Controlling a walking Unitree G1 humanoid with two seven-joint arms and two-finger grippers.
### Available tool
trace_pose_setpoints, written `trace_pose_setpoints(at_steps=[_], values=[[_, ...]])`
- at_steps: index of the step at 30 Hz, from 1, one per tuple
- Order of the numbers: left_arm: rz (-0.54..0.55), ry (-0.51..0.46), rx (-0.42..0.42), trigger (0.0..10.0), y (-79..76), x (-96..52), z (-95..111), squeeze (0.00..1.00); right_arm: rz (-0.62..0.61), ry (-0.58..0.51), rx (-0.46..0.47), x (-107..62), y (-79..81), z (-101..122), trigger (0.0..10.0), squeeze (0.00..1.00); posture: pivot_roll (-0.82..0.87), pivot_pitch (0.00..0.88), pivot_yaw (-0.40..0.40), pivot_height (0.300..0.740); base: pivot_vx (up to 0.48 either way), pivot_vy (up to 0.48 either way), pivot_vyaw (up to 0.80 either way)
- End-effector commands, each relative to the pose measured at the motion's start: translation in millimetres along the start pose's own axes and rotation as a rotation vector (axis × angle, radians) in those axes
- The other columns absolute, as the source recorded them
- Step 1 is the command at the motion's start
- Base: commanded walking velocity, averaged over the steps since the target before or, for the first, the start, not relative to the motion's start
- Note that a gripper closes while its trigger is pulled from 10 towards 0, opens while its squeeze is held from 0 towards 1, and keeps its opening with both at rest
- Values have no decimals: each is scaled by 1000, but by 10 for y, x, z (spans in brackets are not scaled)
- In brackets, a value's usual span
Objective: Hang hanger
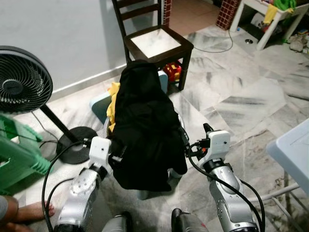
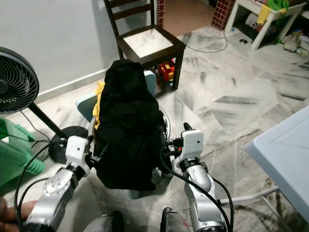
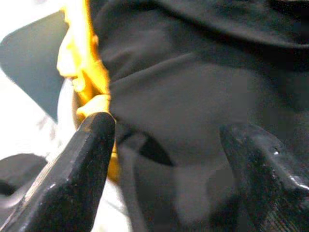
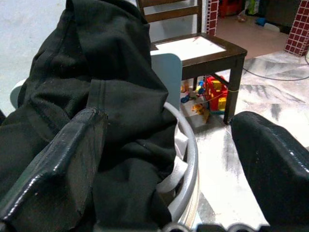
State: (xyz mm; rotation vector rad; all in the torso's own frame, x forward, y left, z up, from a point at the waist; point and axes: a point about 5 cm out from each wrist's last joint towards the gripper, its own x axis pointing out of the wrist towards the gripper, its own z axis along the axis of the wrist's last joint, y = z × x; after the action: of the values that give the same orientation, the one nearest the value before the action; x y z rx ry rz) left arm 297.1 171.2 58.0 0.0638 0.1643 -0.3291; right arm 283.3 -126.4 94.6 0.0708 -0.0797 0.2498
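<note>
eye views: black garment (image 1: 145, 130) heaped over grey basket rim (image 2: 165, 123), between both arms, chair (image 1: 157, 43) behind.
left wrist: left gripper (image 3: 166, 159) fingers spread, garment and yellow cloth (image 3: 79, 63) ahead.
right wrist: right gripper (image 4: 169, 159) fingers apart around basket rim.

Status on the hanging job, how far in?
Early. Nothing looks hung. The black garment is draped over the basket, with a yellow cloth behind. Left gripper and right gripper are open on either side, gripping nothing. Grasping and hanging remain.
</note>
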Motion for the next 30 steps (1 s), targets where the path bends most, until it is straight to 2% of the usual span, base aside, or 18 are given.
trace_pose_setpoints(at_steps=[1, 6, 7, 9, 13, 18, 24, 30], values=[[3, 23, -7, 10000, 61, -13, -57, 0, 1, 14, 1, -21, -5, -20, 10000, 0, -14, 255, -17, 740, 0, 0, 0], [-7, 84, 40, 10000, 143, 113, -80, 0, -6, 13, -6, -33, -29, -10, 10000, 0, -31, 257, -16, 740, 0, 0, 0], [-22, 98, 31, 0, 113, 136, -104, 0, -8, 13, -7, -35, -30, -9, 10000, 0, -31, 257, -16, 740, 0, 0, 0], [-45, 112, 12, 0, 69, 176, -138, 0, -8, 13, -7, -40, -27, -10, 10000, 0, -31, 257, -16, 740, 0, 0, 0], [-112, 123, -14, 0, -164, 299, -152, 0, -8, 11, -11, -45, -7, -4, 10000, 0, -50, 258, -6, 740, 0, 0, 0], [-145, 110, -25, 0, -298, 383, -114, 0, -12, 12, -12, -48, -2, -8, 10000, 0, -55, 255, -5, 740, 0, 0, 0], [-164, 106, -19, 0, -328, 387, -120, 0, -14, 11, -16, -45, -5, -6, 10000, 0, -54, 254, -1, 740, 0, 0, 0], [-140, 97, -25, 0, -260, 323, -178, 0, -17, 16, -17, -37, -6, -23, 10000, 0, -37, 256, -3, 740, 0, 0, 0]])
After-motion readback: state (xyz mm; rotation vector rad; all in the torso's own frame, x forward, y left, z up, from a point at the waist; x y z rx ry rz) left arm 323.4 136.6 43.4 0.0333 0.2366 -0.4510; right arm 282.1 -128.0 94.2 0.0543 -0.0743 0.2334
